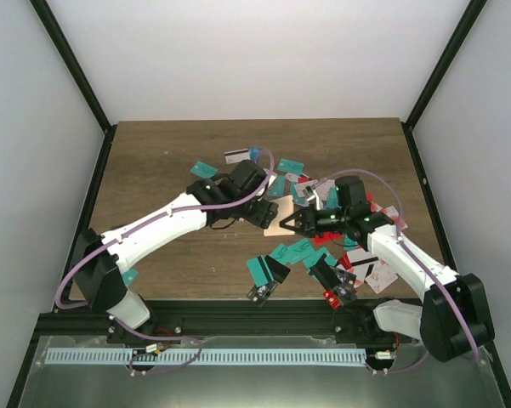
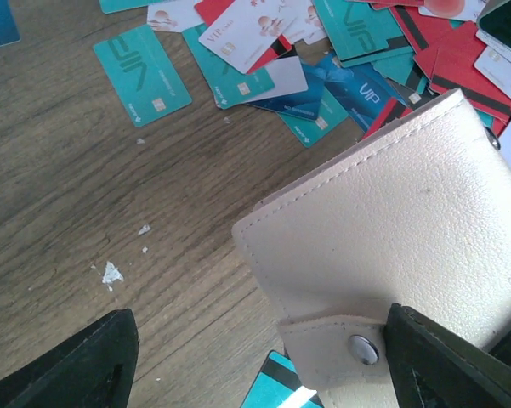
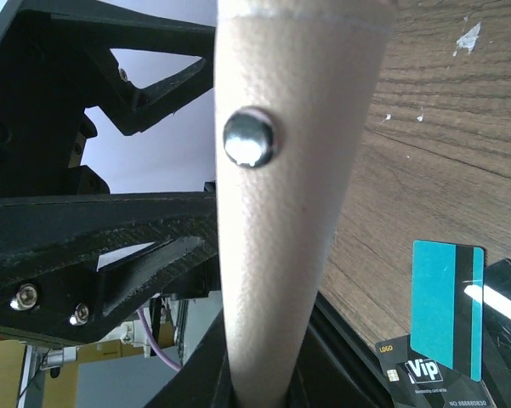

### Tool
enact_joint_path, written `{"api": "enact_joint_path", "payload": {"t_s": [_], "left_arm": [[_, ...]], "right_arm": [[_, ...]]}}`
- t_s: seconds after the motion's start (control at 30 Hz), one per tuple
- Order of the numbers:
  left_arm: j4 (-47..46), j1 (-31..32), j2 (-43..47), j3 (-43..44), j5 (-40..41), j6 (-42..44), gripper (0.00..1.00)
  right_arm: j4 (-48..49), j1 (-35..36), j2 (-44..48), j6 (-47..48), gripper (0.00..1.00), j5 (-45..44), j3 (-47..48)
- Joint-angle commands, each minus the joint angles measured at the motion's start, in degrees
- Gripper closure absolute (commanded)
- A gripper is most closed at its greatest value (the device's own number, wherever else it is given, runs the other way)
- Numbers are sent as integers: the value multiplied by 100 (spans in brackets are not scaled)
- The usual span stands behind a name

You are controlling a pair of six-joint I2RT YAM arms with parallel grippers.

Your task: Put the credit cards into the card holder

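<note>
At the left of the overhead view, the left arm (image 1: 153, 229) crosses the bare desk (image 2: 85, 187), whose brown wood carries a few white flecks (image 2: 110, 274). Left tool (image 1: 262, 211): jaws spread wide, holding nothing. Its fingers (image 2: 68, 374) frame the bottom corners of the wrist view, and the far one lies against or just beside the snap tab (image 2: 323, 336); contact cannot be told. Centre: the card holder (image 2: 408, 229), tan and folded, sits between the two tools and appears raised off the desk, with the tab wrapped over its edge and a metal stud (image 2: 363, 348) showing. Right tool (image 1: 294, 223): closed on the card holder, which rises edge-on from between its fingers in the right wrist view. Right and beyond: the credit cards (image 2: 323, 85) lie loose and overlapping on the desk, among them a teal striped card (image 3: 446, 306) and a black VIP card (image 3: 412, 370). No tool holds a card, and none is seen inside the card holder. Hazards, as judged: the right tool pinches only a narrow margin, so a pull on the tab by the left tool could twist or drag the card holder free and drop it on the pile. The two tools also work very near each other, so a small misalignment could bring their fingers together. With the fold unopened, any card offered would meet a shut edge.
</note>
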State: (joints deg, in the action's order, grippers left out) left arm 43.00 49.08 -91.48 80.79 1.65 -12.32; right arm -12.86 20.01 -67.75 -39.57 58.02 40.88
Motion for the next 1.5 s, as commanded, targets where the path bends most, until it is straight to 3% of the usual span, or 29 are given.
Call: {"api": "enact_joint_path", "payload": {"t_s": [0.0,0.27,0.57,0.8,1.17,1.47], "left_arm": [[647,-435,123,-458,1479,-72,21],[740,-652,734,-684,1178,-406,25],[-790,-659,1452,-1114,-2002,-817,18],[-515,-649,763,-653,-2411,-615,16],[-1050,-603,208,-530,-2455,-881,33],[-1240,-606,147,-722,-1997,-928,82]], "right_arm": [[-49,-8,236,135,99,291,374],[-332,-10,228,180,99,-430,278],[-448,-9,91,262,99,-792,390],[-441,0,69,310,99,-709,386],[-574,-5,51,439,99,-630,537],[-572,-2,18,617,99,-545,547]]}}
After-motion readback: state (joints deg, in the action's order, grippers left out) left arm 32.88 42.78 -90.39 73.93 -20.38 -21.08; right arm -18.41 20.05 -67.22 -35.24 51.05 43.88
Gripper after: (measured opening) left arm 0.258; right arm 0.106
